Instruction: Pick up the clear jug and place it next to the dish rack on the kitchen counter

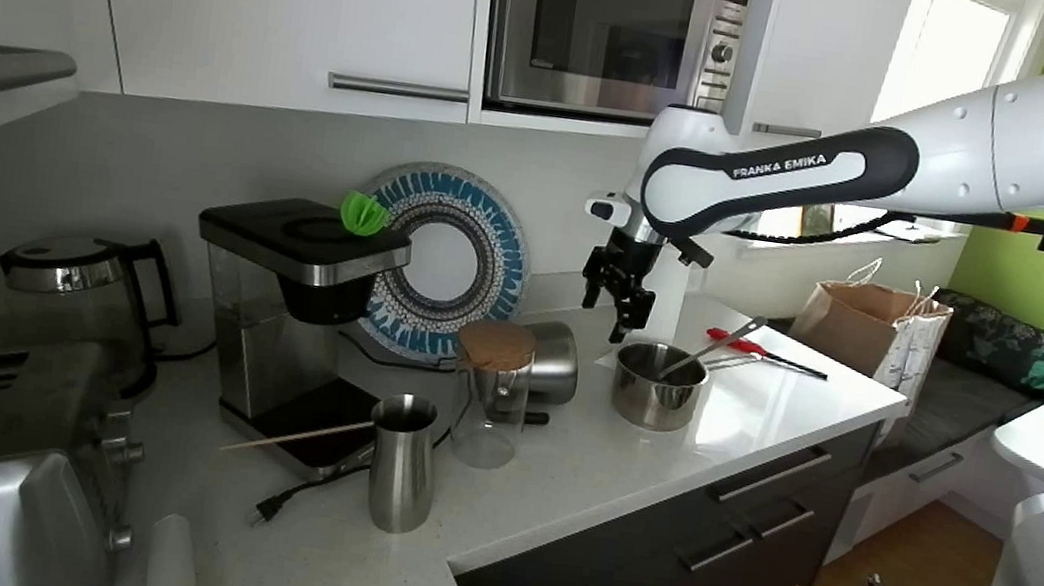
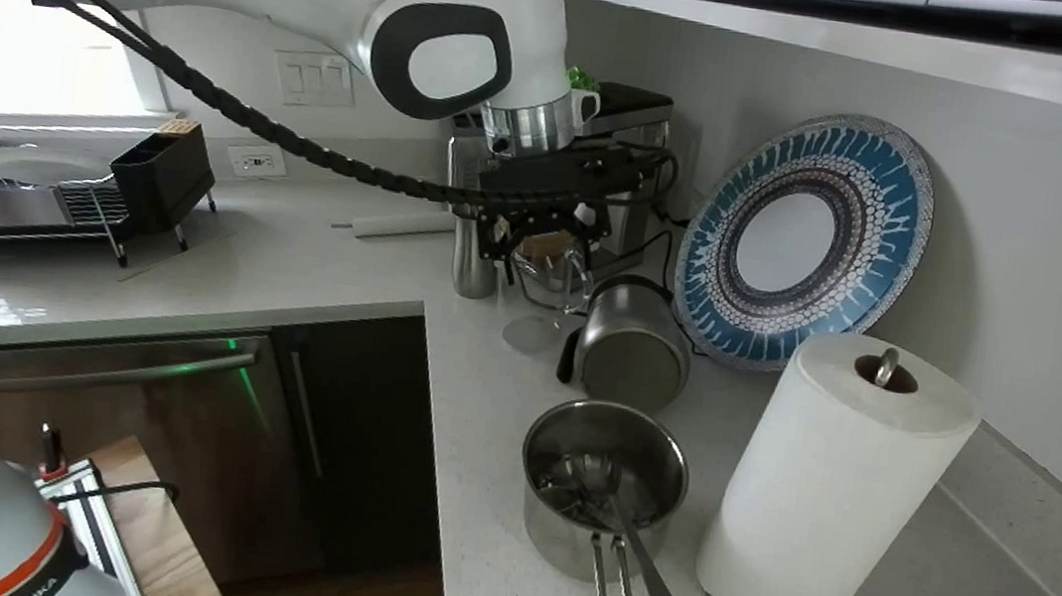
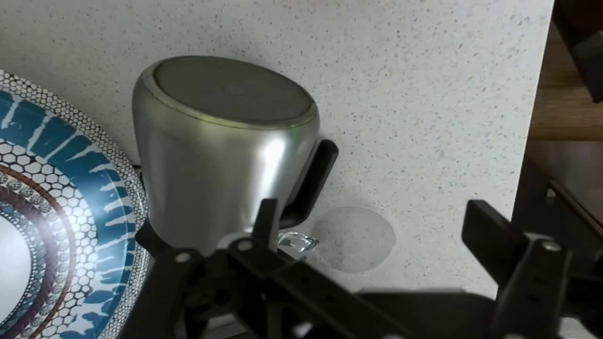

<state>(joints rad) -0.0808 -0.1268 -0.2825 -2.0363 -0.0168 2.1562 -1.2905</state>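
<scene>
The clear jug stands upright on the kitchen counter, with its brown cork-like top on. In an exterior view, the jug is partly hidden behind my gripper. My gripper is open and empty in the air, above the counter and apart from the jug. In the wrist view, the gripper fingers are wide apart. A glass handle and a round base outline show beyond them; the jug's top is hidden there. The dish rack stands on the counter's other leg, far from the jug.
A steel mug lies on its side against the jug's surroundings. A steel pot holds utensils. A tall steel cup, coffee machine, patterned plate and paper towel roll stand nearby. The microwave hangs above.
</scene>
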